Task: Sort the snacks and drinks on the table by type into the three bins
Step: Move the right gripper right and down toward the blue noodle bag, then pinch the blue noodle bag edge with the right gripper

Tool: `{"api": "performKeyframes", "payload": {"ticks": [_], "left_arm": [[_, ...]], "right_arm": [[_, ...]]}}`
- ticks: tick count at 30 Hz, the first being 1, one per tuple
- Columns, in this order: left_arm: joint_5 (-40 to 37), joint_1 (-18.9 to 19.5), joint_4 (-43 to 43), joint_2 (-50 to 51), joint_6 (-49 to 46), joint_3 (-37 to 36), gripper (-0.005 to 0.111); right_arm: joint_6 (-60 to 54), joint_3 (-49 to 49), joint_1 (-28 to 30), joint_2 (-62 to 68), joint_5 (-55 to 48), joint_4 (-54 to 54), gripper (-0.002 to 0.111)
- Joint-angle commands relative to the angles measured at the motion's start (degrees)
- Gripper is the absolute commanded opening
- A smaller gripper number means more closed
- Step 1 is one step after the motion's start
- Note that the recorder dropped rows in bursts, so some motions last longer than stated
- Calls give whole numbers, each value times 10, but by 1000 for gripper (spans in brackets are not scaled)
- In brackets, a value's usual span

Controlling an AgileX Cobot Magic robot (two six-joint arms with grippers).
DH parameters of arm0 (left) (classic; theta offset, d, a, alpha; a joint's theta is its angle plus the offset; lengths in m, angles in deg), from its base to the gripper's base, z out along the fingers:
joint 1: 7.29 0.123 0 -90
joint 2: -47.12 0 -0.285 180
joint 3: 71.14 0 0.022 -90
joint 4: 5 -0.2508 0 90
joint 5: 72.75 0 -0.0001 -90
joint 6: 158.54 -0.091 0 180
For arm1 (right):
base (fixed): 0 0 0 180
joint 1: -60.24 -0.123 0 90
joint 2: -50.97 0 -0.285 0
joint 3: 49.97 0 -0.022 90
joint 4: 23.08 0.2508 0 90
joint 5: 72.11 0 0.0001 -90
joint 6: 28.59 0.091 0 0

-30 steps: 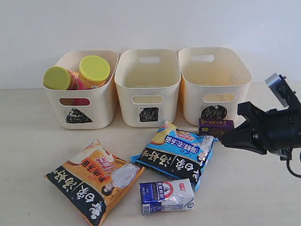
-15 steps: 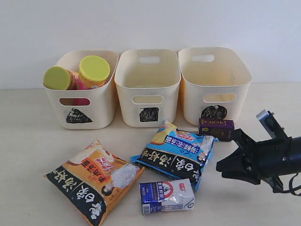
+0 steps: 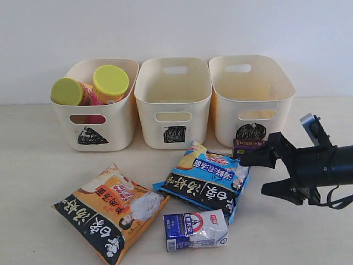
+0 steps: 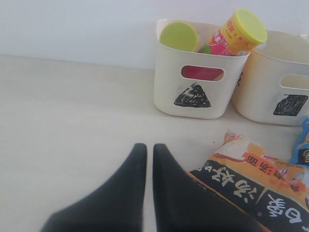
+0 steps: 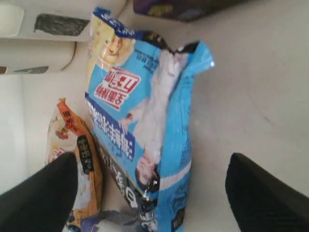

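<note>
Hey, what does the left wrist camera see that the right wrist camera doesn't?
Only left wrist: both chip tubes in the triangle bin, plus the shut left tool. Only right wrist: the purple carton and the open right tool. Both: the orange bag, and the blue bag, just an edge in the left wrist view.

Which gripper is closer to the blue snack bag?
Right. The right gripper is open just at the blue bag's side. The left gripper is shut beside the orange bag, farther from the blue one.
</note>
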Motion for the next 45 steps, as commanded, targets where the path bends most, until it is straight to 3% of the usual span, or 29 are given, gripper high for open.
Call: {"api": "performKeyframes", "payload": {"ticks": [1,6,24,27,35,45], "left_arm": [[0,-2,-2,-1,-3,-2,4],[0,-2,-2,-1,-3,-2,4],[0,-2,-2,-1,-3,-2,4],[0,-2,-2,-1,-3,-2,4],[0,-2,-2,-1,-3,-2,4],[0,-2,-2,-1,-3,-2,4]], "right_arm": [[0,-17,3,2,30,5,76],[-8,-29,-12,19,22,2,76],[-18,-132,-154,98,105,6,75],[-18,-133,-157,105,122,3,61],[-18,-133,-156,102,104,-4,1],[-19,-133,-156,34,100,-68,0]]}}
